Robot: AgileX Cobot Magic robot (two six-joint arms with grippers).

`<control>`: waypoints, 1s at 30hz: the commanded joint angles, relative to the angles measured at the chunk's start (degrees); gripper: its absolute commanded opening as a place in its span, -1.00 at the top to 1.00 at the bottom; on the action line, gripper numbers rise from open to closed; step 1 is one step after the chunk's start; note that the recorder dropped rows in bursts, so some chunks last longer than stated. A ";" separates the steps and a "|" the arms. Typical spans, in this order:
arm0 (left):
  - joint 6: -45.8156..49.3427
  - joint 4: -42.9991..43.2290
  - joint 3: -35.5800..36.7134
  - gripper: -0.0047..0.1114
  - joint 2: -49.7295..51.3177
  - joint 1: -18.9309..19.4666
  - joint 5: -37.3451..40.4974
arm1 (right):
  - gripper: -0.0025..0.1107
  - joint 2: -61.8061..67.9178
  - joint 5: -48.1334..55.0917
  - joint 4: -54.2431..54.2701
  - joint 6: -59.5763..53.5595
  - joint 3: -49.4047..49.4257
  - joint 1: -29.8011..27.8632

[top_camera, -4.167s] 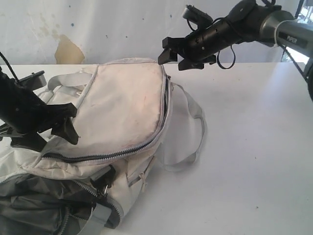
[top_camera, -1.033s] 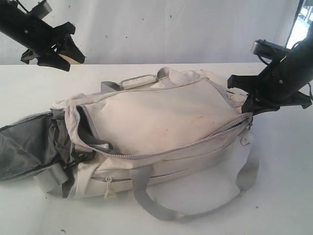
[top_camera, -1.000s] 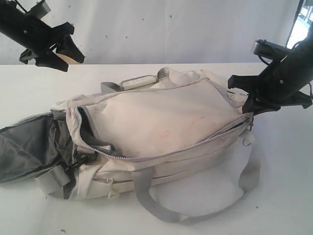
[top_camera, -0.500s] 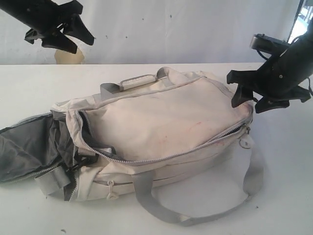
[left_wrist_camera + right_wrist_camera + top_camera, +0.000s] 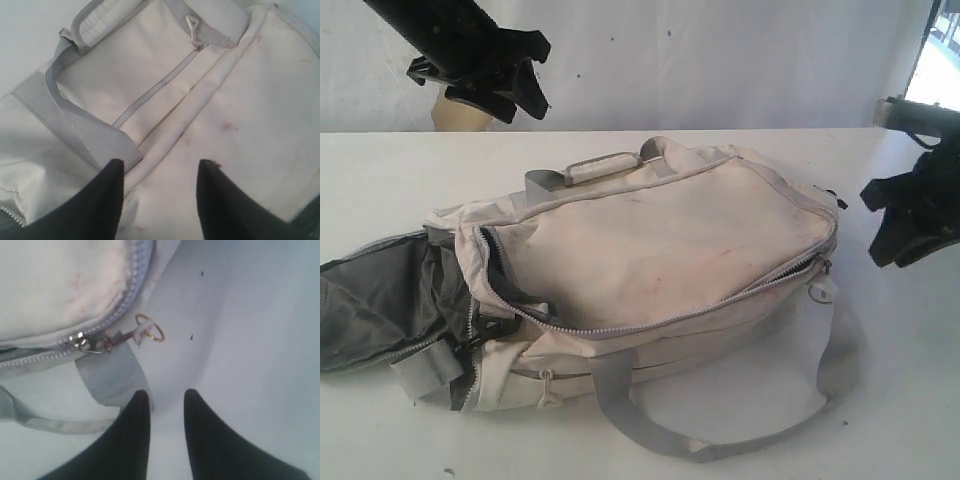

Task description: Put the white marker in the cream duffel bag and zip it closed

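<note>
The cream duffel bag (image 5: pixel 660 240) lies on a white table (image 5: pixel 905 400) by a perhaps-stained wall (image 5: pixel 720 60); left claw (image 5: pixel 159 165) wide, right claw (image 5: pixel 164 394) narrow.

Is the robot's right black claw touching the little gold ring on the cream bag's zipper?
Apart. The right wrist view shows the black right gripper short of the small gold ring, with white table between.
</note>
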 commanded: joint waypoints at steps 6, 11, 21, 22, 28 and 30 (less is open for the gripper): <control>-1.65 0.55 -0.21 0.11 -0.89 -0.75 0.01 | 0.44 1.99 -11.74 10.78 -24.49 8.36 -0.37; -1.65 0.92 -0.21 0.11 -0.89 -0.75 0.01 | 0.13 4.66 -15.31 18.68 -31.06 9.19 -0.37; -1.28 1.99 -0.21 0.11 -0.89 -0.75 0.01 | 0.11 9.07 -17.03 24.68 -40.00 9.19 -0.37; -1.28 1.99 -0.21 0.11 -0.89 -0.75 0.01 | 0.11 9.32 -17.03 24.92 -41.42 9.19 -0.37; -1.28 1.99 -0.21 0.11 -0.89 -0.75 0.01 | 0.12 9.68 -13.96 24.62 -43.02 9.19 -0.37; -1.28 1.99 -0.21 0.11 -0.89 -0.75 0.01 | 0.16 9.70 -14.24 23.41 -45.73 9.19 -0.37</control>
